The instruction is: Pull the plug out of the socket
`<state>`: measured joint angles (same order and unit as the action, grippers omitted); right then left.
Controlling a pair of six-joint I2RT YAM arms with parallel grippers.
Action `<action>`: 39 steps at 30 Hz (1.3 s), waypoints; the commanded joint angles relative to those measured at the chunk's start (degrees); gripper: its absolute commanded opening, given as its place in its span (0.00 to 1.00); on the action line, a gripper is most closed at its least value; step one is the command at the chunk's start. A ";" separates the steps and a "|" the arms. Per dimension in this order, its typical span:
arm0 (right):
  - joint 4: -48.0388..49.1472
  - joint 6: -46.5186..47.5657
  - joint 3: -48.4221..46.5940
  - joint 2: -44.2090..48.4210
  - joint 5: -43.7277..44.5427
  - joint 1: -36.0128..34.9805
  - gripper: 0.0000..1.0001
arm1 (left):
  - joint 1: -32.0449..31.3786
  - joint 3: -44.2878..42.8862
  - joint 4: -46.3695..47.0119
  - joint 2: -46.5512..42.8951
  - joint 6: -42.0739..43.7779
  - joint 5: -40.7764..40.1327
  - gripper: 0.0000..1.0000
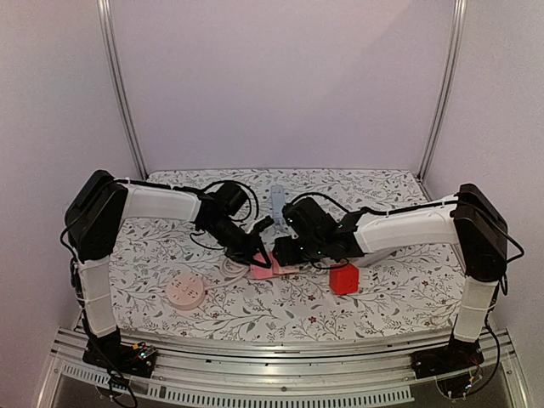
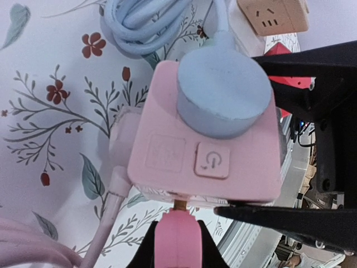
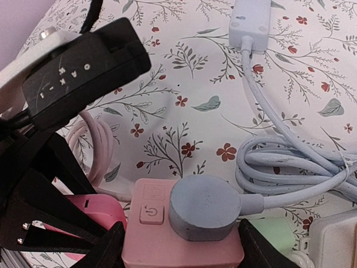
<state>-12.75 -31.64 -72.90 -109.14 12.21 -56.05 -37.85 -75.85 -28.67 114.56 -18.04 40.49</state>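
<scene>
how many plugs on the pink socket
2: round blue plug on top of the pink socket; pink plug at its side, in the left gripper. Hidden faces may hold more.

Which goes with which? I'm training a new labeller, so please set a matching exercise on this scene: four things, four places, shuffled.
1 round blue-grey plug
2 pink square socket block
3 small pink plug
4 red plastic cube

A gripped by the left gripper
B on the floral tablecloth, right of both grippers
C held by the right gripper
D seated on the pink block

Pairs: 1-D, 2-C, 3-A, 4-B
</scene>
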 commanded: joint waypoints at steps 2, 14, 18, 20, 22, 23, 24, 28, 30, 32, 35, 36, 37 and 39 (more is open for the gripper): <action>1.72 6.61 3.48 2.12 -2.45 0.72 0.31 | 2.16 0.27 -0.87 -1.54 -0.29 1.03 0.00; 6.24 13.40 8.15 6.00 -7.41 -0.71 0.32 | 2.25 0.27 -0.88 -1.28 -0.33 1.09 0.00; 4.87 10.12 6.79 5.33 -2.32 -0.70 0.31 | 2.29 0.27 -0.88 -1.18 -0.31 0.93 0.00; 3.03 8.24 5.37 4.65 0.17 -0.71 0.31 | 2.25 0.27 -0.87 -1.27 -0.31 0.83 0.00; 1.14 5.99 3.71 3.96 2.34 -0.71 0.31 | 2.25 0.22 -0.85 -1.35 -0.31 0.73 0.00; -0.39 4.99 2.92 3.38 3.52 -0.67 0.31 | 2.25 0.26 -0.86 -1.34 -0.30 0.73 0.00; -1.45 3.89 2.15 2.85 4.59 -0.66 0.31 | 2.25 0.31 -0.84 -1.36 -0.28 0.73 0.00; -5.02 1.70 -0.48 0.65 7.47 -0.63 0.31 | 2.25 0.27 -0.87 -1.44 -0.33 0.74 0.00; -5.59 1.12 -1.26 -0.06 7.42 -0.54 0.31 | 2.25 0.35 -0.87 -1.53 -0.29 0.73 0.00; -5.62 0.84 -1.78 -0.42 7.06 -0.56 0.31 | 2.25 0.29 -0.84 -1.53 -0.30 0.81 0.00; -5.60 1.00 -2.42 -0.63 7.14 -0.55 0.31 | 2.25 0.27 -0.86 -1.54 -0.37 0.82 0.00; -5.54 1.05 -2.68 -0.83 7.50 -0.55 0.31 | 2.25 0.27 -0.87 -1.60 -0.36 0.82 0.00; -5.53 1.05 -2.95 -0.92 7.97 -0.43 0.31 | 2.25 0.25 -0.89 -1.62 -0.33 0.82 0.00; -5.17 0.84 -3.51 -1.36 8.31 0.11 0.31 | 2.25 0.27 -0.87 -1.71 -0.24 0.84 0.00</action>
<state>-16.91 -30.11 -73.91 -109.21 15.31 -56.73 -35.92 -75.68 -30.26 114.43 -18.28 41.52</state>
